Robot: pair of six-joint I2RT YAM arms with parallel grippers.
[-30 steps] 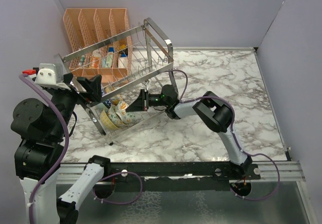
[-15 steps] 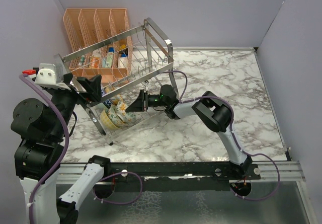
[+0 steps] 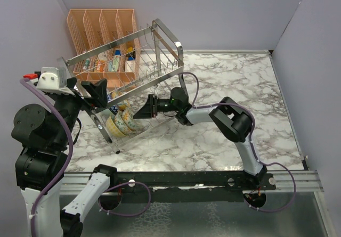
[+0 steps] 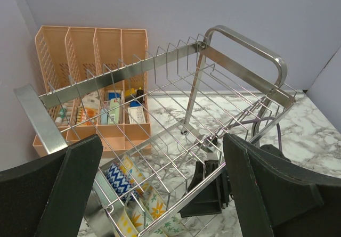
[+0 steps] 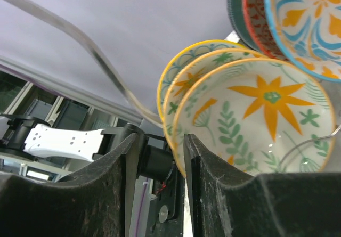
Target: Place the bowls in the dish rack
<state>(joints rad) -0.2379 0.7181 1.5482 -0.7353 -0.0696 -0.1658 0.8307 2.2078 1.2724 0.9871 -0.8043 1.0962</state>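
Observation:
The chrome wire dish rack stands at the back left; it also shows in the left wrist view. Three yellow-rimmed bowls stand on edge, nested together, in its lower tier. In the right wrist view the front floral bowl faces me, and they show through the wires in the left wrist view. My right gripper reaches into the lower tier. Its jaws are narrowly apart, with the front bowl's rim at the right finger. My left gripper hangs wide open and empty over the rack's left end.
A peach mesh organiser with small items stands behind the rack against the wall. Other patterned dishes stand in the rack beside the bowls, one of them blue and white. Marble tabletop spreads to the right.
My right gripper has opened a little in the lower tier. The front bowl has shifted left and stands more upright. The left arm has not moved.

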